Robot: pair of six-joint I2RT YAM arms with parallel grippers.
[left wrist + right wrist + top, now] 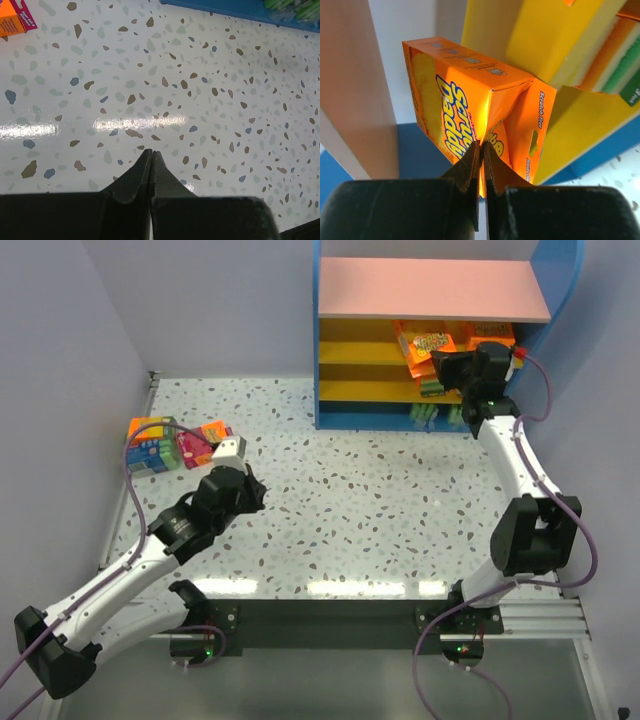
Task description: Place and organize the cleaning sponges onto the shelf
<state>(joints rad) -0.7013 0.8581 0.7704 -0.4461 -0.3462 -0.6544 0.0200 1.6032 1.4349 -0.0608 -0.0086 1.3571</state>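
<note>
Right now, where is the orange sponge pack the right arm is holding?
The orange sponge pack sits in the right gripper's shut jaws; in the top view that is at the shelf's right side, beside packs on a yellow tier.

place: robot lab cell | cues: plain grey partition walls point(200, 300); speckled tabletop point(350, 500); aluminium mounting rail point(540, 618)

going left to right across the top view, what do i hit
loose pile of sponge packs → left gripper → blue left post of the shelf → right gripper, shut on an orange pack
</note>
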